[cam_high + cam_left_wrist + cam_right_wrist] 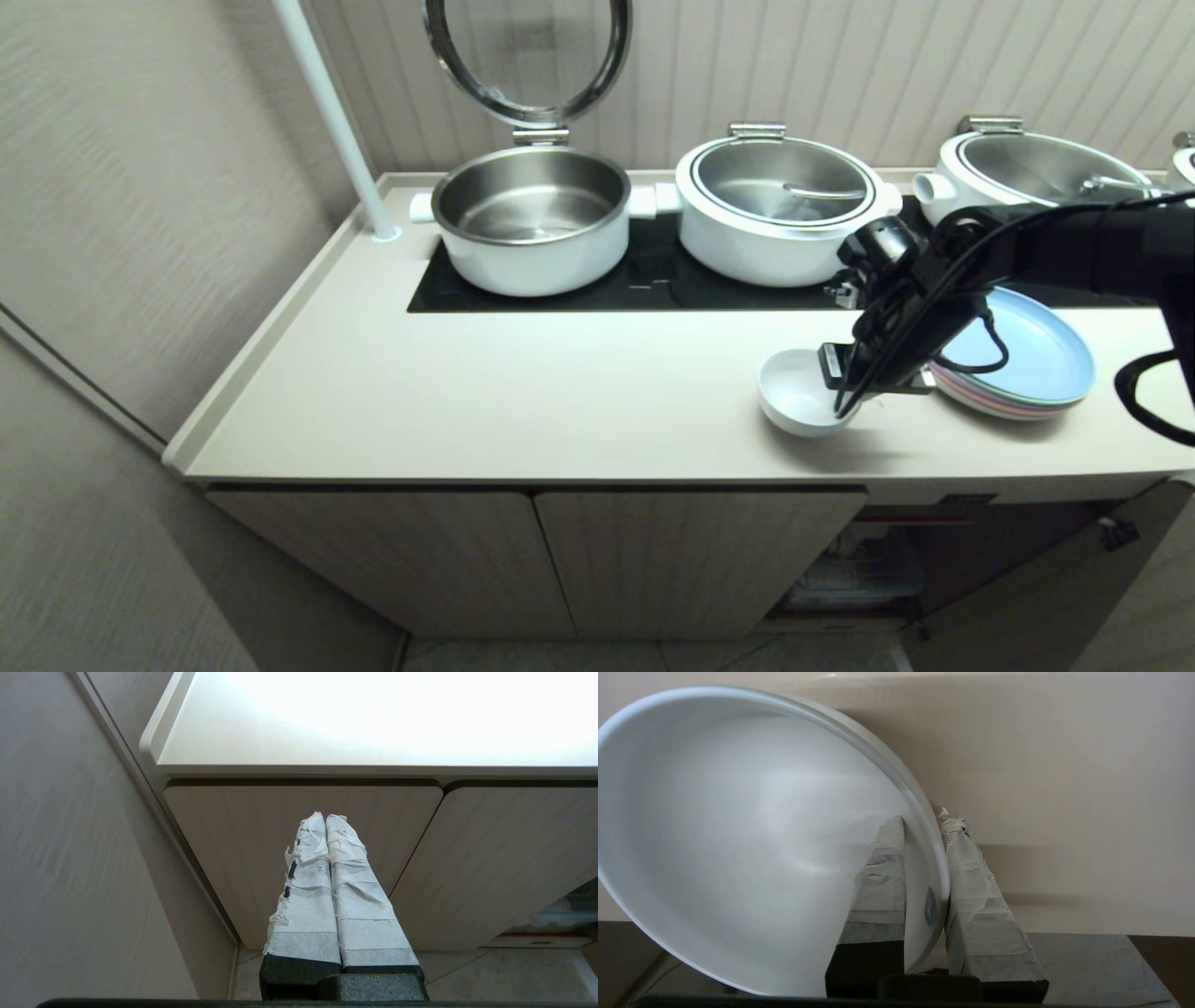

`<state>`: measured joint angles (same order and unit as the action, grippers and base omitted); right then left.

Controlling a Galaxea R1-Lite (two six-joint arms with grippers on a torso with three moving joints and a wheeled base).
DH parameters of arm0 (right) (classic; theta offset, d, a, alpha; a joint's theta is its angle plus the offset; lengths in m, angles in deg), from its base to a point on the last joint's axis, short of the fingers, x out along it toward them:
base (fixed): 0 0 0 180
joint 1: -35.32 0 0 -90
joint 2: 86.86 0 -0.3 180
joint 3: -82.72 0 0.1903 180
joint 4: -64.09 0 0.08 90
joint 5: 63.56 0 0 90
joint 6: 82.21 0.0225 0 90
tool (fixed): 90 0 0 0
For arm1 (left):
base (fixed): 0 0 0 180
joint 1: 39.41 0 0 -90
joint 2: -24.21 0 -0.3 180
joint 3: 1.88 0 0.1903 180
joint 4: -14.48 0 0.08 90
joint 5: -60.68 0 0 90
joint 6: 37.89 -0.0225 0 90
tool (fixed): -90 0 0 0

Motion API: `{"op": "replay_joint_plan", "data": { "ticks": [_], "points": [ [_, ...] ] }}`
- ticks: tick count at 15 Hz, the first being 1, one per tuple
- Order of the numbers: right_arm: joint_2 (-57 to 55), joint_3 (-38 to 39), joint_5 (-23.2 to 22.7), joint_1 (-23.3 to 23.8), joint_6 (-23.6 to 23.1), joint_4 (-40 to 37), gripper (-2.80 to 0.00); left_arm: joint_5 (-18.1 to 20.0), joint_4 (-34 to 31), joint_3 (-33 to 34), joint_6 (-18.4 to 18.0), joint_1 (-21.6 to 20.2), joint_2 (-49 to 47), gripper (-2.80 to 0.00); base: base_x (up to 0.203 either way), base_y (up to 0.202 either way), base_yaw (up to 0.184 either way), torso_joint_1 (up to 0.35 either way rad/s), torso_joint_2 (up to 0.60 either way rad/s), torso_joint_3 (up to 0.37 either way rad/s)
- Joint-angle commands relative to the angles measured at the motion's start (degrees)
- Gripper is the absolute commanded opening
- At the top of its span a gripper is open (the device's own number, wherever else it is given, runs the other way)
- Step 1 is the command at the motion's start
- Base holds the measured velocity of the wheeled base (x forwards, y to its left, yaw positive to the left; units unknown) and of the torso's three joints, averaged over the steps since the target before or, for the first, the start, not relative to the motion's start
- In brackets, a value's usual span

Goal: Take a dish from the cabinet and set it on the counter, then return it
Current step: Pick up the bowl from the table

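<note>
The right gripper point(845, 397) pinched the white bowl's point(794, 392) rim on the counter point(523, 401), just beside stacked plates point(1046, 369) — three pots point(532, 219) stood behind. The left gripper point(327, 821), fingers pressed together, hung before the cabinet point(280, 849) doors.

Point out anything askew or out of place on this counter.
The white bowl sits tilted near the counter front edge, its rim pinched by the right gripper. Below, the cabinet stands open at the right.
</note>
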<state>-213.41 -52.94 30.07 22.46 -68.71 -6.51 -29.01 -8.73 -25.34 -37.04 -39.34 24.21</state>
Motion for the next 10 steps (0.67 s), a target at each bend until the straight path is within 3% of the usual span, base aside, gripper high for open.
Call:
{"op": "replay_joint_plan", "data": {
  "ticks": [1,10],
  "points": [
    [0.25,-0.02,-0.03,-0.50,1.44,-0.31,-2.80,0.04,0.02,0.01,0.03,0.01,0.00,-2.80,0.000,0.000,0.000,0.000,0.00,0.000],
    [2.97,0.33,-0.29,-1.11,9.94,-1.00,-2.80,0.04,0.02,0.01,0.03,-0.07,0.00,-2.80,0.000,0.000,0.000,0.000,0.00,0.000]
  ]
}}
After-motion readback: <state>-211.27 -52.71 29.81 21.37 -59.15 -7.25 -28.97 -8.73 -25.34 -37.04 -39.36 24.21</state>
